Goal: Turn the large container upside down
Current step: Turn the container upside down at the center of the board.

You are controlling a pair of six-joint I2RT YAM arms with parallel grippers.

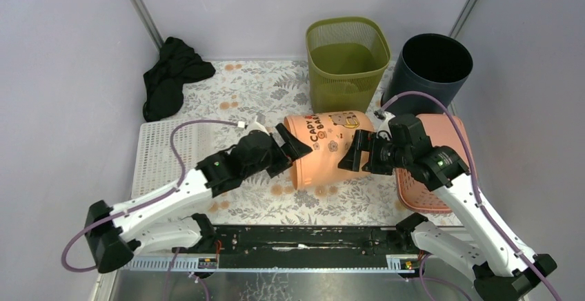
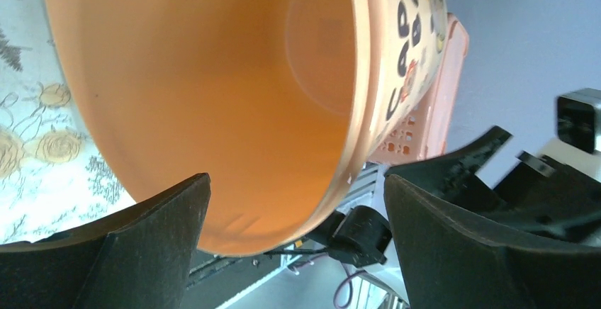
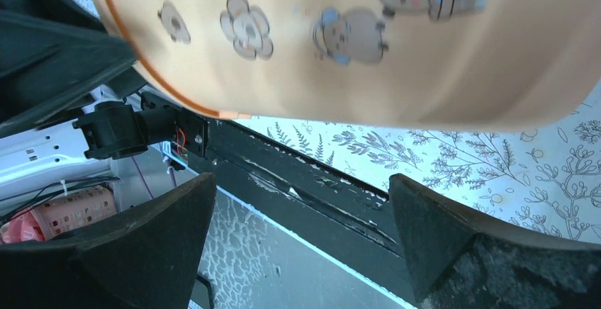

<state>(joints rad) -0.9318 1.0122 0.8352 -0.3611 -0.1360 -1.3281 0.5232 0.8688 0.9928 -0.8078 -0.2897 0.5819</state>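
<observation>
**A:** While both arms sit at mid-table, where's the container?

**B:** Peach capybara bin (image 1: 324, 152) is on its side at the centre of the table (image 1: 255, 94). Mouth faces the left arm and base faces the right arm. Not upside down yet.

**A:** Left hand?

**B:** Left hand (image 1: 290, 154) is at the mouth, jaws spread wide. Its wrist view looks straight into the bin. The rim runs between the two fingers, one on the inner side and one outside. Nothing is clamped.

**A:** Right hand?

**B:** Right hand (image 1: 353, 152) is at the base end, also gaping wide and gripping nothing. In its wrist view the printed wall sits above the fingers. Can't tell if it touches.

**A:** Neighbours?

**B:** Green mesh wastebasket (image 1: 345, 63) is upright just behind the bin, with a dark round bin (image 1: 436, 66) to its right. Pink basket (image 1: 417, 196) is partly under the right arm. White perforated mat (image 1: 159, 156) is at the left, and a black cloth (image 1: 169, 83) is at the far left corner.
</observation>
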